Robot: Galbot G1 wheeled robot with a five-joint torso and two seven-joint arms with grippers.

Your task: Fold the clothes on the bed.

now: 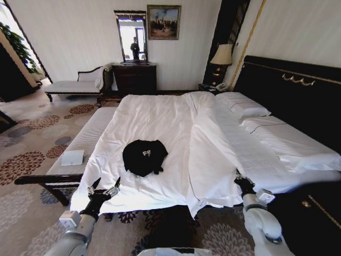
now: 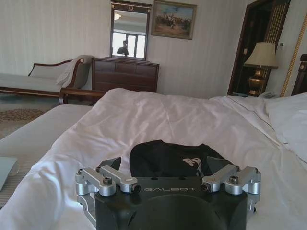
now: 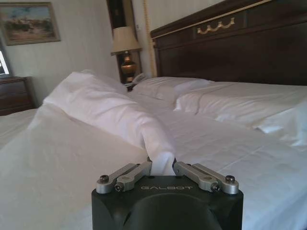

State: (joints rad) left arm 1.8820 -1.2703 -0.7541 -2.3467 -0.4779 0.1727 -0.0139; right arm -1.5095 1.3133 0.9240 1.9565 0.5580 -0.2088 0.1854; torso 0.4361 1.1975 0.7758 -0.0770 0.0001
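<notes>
The clothes are one black T-shirt [image 1: 144, 156] with a white print, lying crumpled on the white duvet near the foot of the bed [image 1: 160, 117]. My left gripper [image 1: 105, 188] hovers at the bed's near side edge just short of the T-shirt [image 2: 168, 158], open, with nothing between its fingers [image 2: 112, 166]. At the near side edge farther right, my right gripper [image 1: 242, 181] has its fingers drawn close together. A raised fold of the duvet [image 3: 144, 129] lies right in front of the right gripper [image 3: 161, 163].
A pale upholstered bench [image 1: 80, 144] with a white pad [image 1: 72, 157] runs along the bed's left side. Pillows [image 1: 245, 106] and the dark headboard [image 1: 298, 90] are on the right. A dresser [image 1: 134, 77], a chaise [image 1: 74, 85] and a lamp [image 1: 222, 56] stand by the far wall.
</notes>
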